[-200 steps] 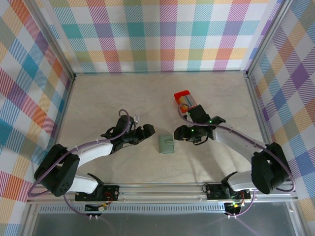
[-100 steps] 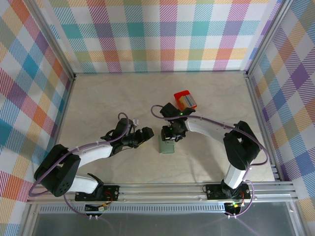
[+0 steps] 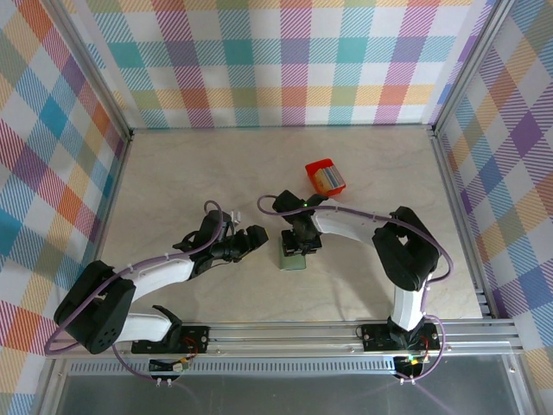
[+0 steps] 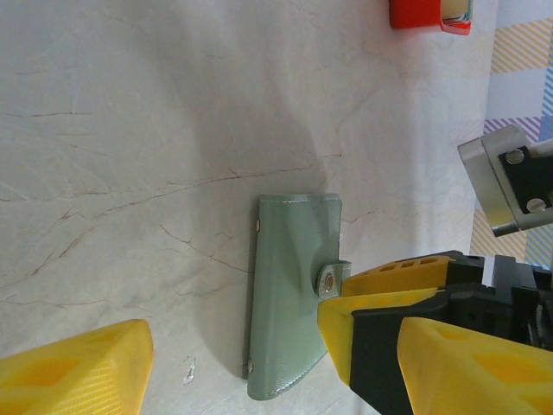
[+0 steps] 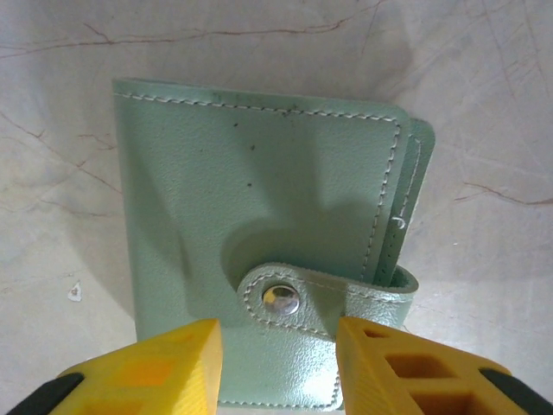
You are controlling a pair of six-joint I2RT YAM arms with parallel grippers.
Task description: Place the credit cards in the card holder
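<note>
Checking progress, we find no cards (image 3: pixel 331 181) loaded: they appear to sit in the red box (image 3: pixel 317 166). The holder (image 3: pixel 293 257) lies snapped shut mid-worktop (image 3: pixel 173 173). The right gripper (image 5: pixel 276 350), jaws narrowly parted, straddles its tab (image 5: pixel 320 298). The left gripper (image 3: pixel 252 239) stands wide beside it. Unsnapping, opening and loading remain.

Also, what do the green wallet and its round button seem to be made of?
The pale green folded card holder looks like leather or imitation leather: fine grain, soft sheen, stitched edges. The small round snap button on its tab looks like polished metal, since it is silvery and reflects light.
</note>
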